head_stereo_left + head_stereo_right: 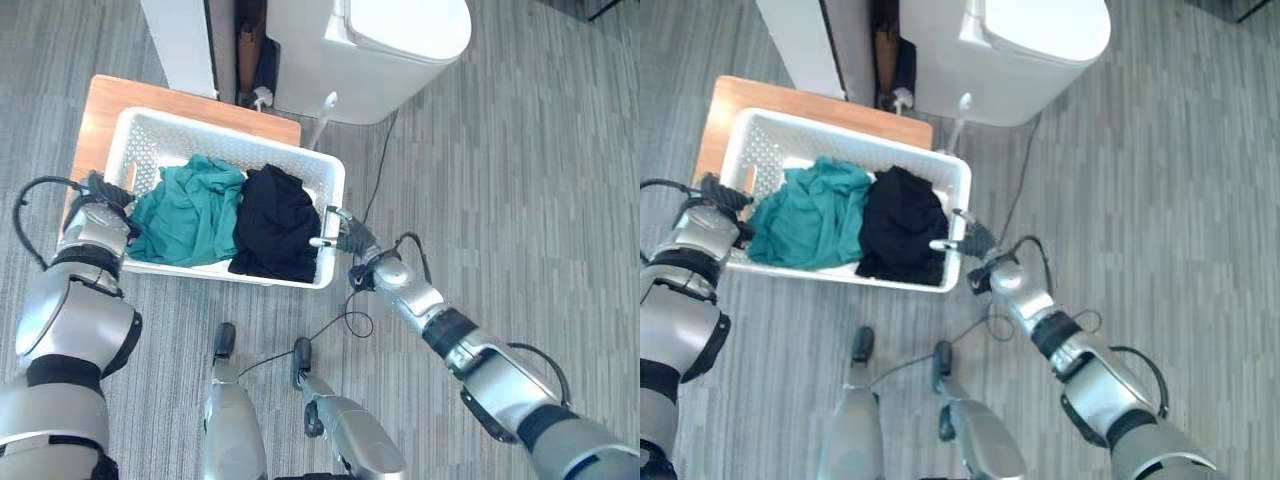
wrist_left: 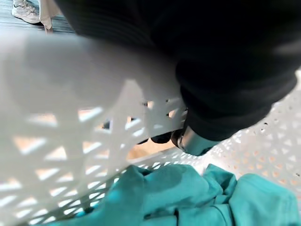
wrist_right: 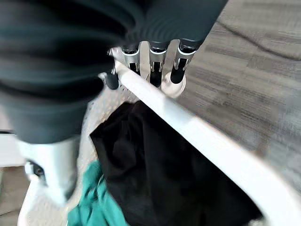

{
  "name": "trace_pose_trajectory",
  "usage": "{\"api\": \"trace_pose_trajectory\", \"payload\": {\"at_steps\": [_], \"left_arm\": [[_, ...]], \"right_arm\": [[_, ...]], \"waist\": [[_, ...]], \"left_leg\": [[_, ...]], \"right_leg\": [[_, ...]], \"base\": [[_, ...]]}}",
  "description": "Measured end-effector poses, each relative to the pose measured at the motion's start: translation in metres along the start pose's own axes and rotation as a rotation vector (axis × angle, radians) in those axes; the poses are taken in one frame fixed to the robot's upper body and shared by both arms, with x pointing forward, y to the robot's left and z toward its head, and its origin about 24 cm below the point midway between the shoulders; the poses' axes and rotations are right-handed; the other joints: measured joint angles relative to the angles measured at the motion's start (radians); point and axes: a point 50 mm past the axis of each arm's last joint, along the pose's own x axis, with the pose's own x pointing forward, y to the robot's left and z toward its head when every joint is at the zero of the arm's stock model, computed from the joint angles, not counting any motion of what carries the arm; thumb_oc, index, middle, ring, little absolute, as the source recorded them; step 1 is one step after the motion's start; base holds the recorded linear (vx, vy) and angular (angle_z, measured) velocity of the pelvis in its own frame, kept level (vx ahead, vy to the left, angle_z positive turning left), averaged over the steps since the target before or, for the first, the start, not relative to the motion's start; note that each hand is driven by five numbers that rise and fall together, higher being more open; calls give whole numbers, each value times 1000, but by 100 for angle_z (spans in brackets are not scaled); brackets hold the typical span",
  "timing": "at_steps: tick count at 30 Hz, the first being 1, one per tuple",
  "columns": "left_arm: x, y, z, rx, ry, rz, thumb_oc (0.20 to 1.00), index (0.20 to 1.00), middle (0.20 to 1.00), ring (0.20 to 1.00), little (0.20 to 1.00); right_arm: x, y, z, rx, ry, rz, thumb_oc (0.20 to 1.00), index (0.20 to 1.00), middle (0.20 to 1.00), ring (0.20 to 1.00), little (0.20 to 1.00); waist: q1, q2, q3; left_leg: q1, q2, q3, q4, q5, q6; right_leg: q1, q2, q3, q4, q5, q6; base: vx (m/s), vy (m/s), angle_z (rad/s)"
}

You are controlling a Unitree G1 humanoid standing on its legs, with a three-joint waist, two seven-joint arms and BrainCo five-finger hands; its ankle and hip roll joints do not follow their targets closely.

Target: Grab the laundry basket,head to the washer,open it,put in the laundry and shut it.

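Observation:
A white lattice laundry basket point(image 1: 230, 130) rests on a low wooden table point(image 1: 100, 110). Inside it lie a teal garment point(image 1: 190, 210) on the left and a black garment point(image 1: 275, 220) on the right. My left hand point(image 1: 103, 193) is at the basket's left end, with dark fingertips point(image 2: 162, 137) hooked through the handle slot in the wall point(image 2: 70, 94). At the right end my right hand point(image 1: 350, 237) is open at the rim point(image 3: 188, 127), its fingers point(image 3: 155, 70) outside the edge and the thumb inside. The white toilet stands behind the basket with its lid down.
A white cabinet point(image 1: 180, 40) stands left of the toilet, with a dark gap between them. A thin cable point(image 1: 380, 170) runs over the grey striped floor point(image 1: 520, 180) to the right of the basket. A person's shoe point(image 2: 21, 10) stands on the floor beyond the basket.

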Motion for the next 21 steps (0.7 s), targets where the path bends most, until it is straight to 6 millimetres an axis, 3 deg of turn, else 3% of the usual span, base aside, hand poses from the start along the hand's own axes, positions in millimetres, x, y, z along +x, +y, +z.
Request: {"api": "trace_pose_trajectory", "payload": {"at_steps": [7, 16, 17, 19, 20, 21], "left_arm": [[-8, -40, 7, 21, -8, -90, 200, 200, 200, 200, 200], [-17, -69, 17, 54, -38, -141, 200, 200, 200, 200, 200], [-19, -74, 18, 62, -41, -148, 200, 200, 200, 200, 200], [-20, -76, 19, 60, -44, -152, 200, 200, 200, 200, 200], [-20, -77, 19, 62, -44, -154, 200, 200, 200, 200, 200], [-21, -78, 19, 70, -46, -157, 200, 200, 200, 200, 200]], "right_arm": [[11, -13, -13, 66, 182, -144, 1000, 1000, 1000, 1000, 1000], [11, -25, -21, 50, 350, -230, 1000, 1000, 1000, 1000, 1000], [11, -24, -22, 54, 360, -241, 489, 489, 489, 489, 489], [10, -26, -24, 61, 366, -254, 385, 385, 385, 385, 385], [9, -27, -25, 70, 373, -258, 200, 200, 200, 200, 200], [9, -27, -27, 69, 381, -262, 200, 200, 200, 200, 200]], "waist": [[27, 60, -35], [46, 87, -84], [53, 89, -85], [54, 89, -85], [54, 89, -85], [55, 89, -85]], "left_leg": [[-20, -8, -27, 5, 2, 2], [-57, -11, -56, 27, 2, 3], [-63, -12, -58, 33, 2, 2], [-69, -14, -66, 38, 2, 2], [-71, -15, -72, 38, 2, 2], [-72, -17, -77, 38, 2, 2]], "right_leg": [[-4, -4, -25, 0, -1, -2], [-17, -1, -52, 1, -2, -4], [-20, -1, -54, 1, -2, -4], [-20, -1, -62, 1, -2, -4], [-20, -1, -68, 2, -2, -4], [-20, -1, -72, 3, -3, -5]], "base": [[-3, 1, 9], [6, -3, 10], [0, 0, 0], [4, -4, 10], [5, -1, 15], [5, 3, 13]]}}
